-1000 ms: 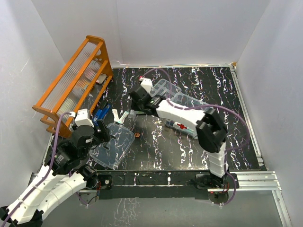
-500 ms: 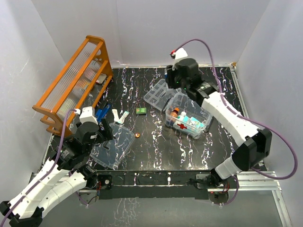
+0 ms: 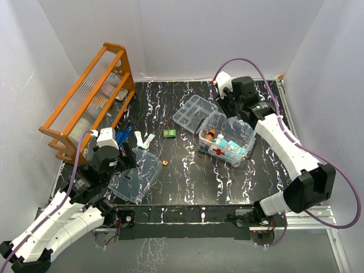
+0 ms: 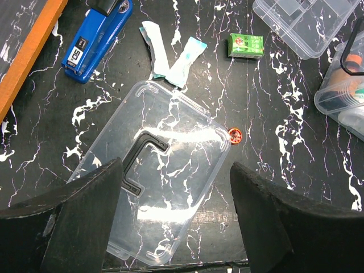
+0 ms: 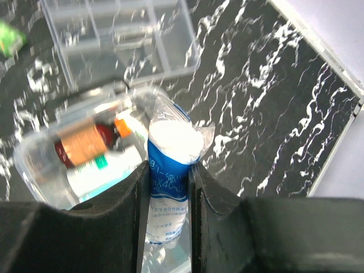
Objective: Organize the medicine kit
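Medicine kit box [image 3: 211, 149] sits right of centre on the surface [image 3: 182, 170], partly filled; tray [image 3: 192, 112], lid [image 4: 187, 142] and green packet [image 3: 169, 133] lie outside. Right tool [image 5: 169, 173] grips a blue-white pouch [image 5: 173, 139] above it; left tool [image 4: 175, 170] spread wide.

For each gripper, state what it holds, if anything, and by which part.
Right gripper: a blue-and-white packet, pinched across its blue printed half, white end sticking out. Left gripper: open, holding nothing, above the clear lid.
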### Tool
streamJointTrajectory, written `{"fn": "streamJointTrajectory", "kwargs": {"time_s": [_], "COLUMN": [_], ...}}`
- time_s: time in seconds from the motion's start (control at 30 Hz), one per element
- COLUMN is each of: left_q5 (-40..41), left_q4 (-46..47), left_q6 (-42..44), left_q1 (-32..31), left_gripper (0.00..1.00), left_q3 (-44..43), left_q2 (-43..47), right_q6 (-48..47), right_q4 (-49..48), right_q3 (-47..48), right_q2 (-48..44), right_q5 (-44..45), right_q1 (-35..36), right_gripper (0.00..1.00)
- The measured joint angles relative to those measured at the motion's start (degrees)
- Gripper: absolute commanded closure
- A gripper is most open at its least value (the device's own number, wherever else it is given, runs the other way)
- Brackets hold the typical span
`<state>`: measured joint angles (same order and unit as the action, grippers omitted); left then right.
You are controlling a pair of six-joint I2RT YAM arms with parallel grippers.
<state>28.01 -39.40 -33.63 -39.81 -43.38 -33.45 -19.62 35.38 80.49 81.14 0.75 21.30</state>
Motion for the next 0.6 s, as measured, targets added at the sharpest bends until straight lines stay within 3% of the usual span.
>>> {"fn": "streamJointTrajectory", "kwargs": {"time_s": [0.23,0.6], "left_q5": [-0.11,-0.39], "left_q4": [0.17,0.46], "left_q6": [0.02,0.28], "left_q1": [0.00,0.00], "left_gripper": [0.26,0.26], "left_q3": [0.02,0.17], "left_q2": [0.57,-0.37], "right_q6": [-8.09,-11.85], "right_q4": [7.34,5.99], "right_q3": [-2.69,-7.91], "right_q2": [0.24,5.46], "right_q5": [-0.35,3.21], "right_q1": [0.09,0.11], "right_gripper": [0.87,0.81]}}
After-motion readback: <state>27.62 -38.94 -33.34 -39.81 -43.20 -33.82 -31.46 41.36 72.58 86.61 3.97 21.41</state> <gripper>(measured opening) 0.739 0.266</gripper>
